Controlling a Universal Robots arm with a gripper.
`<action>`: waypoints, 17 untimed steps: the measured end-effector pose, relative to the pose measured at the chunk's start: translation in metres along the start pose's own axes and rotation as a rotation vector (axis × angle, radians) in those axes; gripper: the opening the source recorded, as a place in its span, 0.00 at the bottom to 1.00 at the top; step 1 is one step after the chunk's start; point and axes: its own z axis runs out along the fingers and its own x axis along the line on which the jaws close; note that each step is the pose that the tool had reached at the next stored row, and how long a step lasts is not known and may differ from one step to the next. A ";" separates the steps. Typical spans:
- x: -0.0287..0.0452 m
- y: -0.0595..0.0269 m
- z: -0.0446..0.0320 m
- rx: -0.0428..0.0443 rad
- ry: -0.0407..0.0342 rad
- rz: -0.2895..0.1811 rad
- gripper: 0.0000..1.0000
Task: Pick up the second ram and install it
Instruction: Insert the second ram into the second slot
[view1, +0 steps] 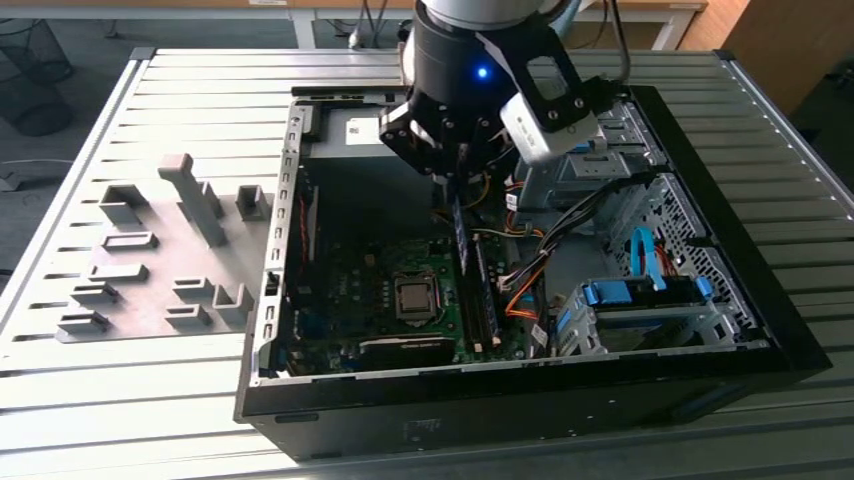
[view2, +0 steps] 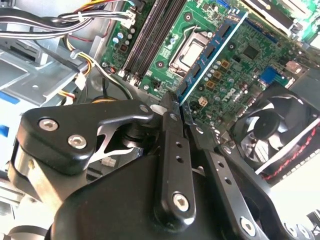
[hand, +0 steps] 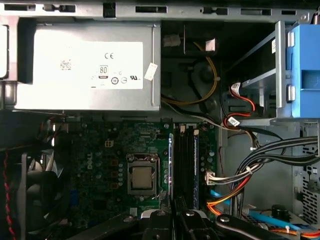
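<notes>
Blue ram (view2: 215, 52) in gripper (view2: 181, 107), over case (view1: 747, 380)

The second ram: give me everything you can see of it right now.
The second ram is a long, thin, flat stick with a blue-green edge, seen edge-on in the first wrist view. The gripper is shut on its near end, fingers pinching both faces. It is held on edge above the motherboard inside the open computer case, running alongside the dark memory slots. It is not touching a slot.
</notes>
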 end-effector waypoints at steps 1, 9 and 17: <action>-0.0006 -0.0001 0.0018 0.0001 0.0003 0.000 0.14; -0.0103 -0.0004 0.0167 0.0001 0.0041 0.000 0.14; -0.0121 -0.0008 0.0269 0.0001 0.0113 -0.022 0.14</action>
